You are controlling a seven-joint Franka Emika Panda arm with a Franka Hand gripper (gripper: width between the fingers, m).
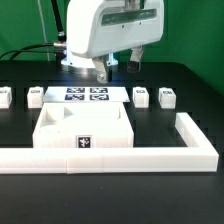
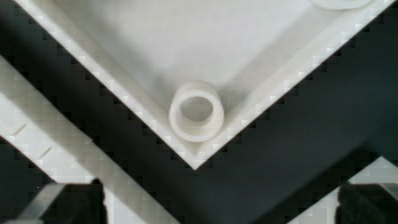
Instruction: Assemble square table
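Currently: Tabletop Handling and Grip Points

The tabletop (image 1: pixel 60 140) lies open side up on the black table (image 1: pixel 30 190), toward the front of the exterior view. Its tagged front wall is against or just beside the long rail (image 1: pixel 110 158). By its look it is a stiff, light, hollow plastic moulding with smooth faces. Expect it to slide rather than deform if pushed, and to slip if pinched weakly.

The raised rim is the only thin section suited to a pinch. Take hold across one wall near its middle, clear of the tag (image 1: pixel 84 142) and of the corners. The wrist view shows one inside corner with a round socket (image 2: pixel 196 108). Avoid gripping there, since a leg presumably seats in it.

Four legs (image 1: pixel 141 96) stand in a row behind the tabletop and well apart from it, two on each side of the marker board (image 1: pixel 85 95). They are small blocks, probably light and easy to tip.

The claw (image 1: pixel 118 66) hangs above the table, just outside the tabletop's front right corner as the exterior view shows it. Its jaws are spread and hold nothing.
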